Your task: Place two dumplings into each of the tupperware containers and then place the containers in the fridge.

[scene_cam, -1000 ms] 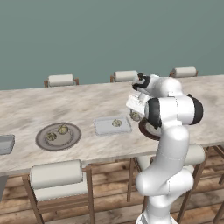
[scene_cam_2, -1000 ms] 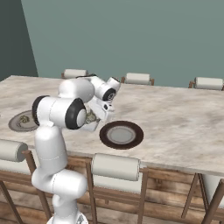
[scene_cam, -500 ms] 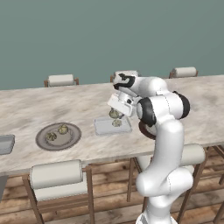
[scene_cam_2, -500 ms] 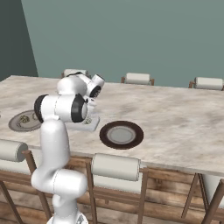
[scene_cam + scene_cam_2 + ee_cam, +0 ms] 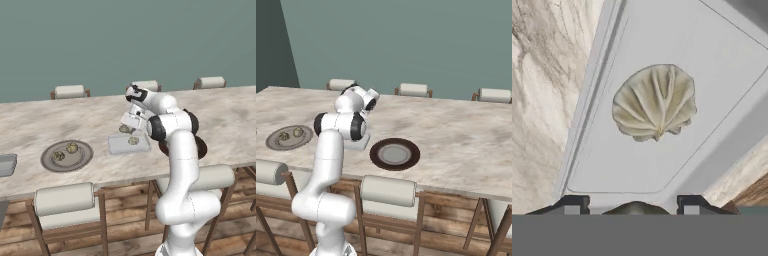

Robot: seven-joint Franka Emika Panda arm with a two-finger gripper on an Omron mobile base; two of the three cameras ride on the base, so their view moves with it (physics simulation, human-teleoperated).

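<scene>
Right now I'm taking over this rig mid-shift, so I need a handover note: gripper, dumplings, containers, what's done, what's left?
Gripper: shut on second dumpling, hovering over the near container.
First dumpling lies in that container. Two more dumplings sit on the round plate; other container at table's left edge.
Done: one dumpling placed. Left: release this one, fill the other container, both into the fridge.

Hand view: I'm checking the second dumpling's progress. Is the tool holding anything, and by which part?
A dumpling sits between the tool's fingertips, gripped at its sides, above the tupperware container that already holds one dumpling.
</scene>
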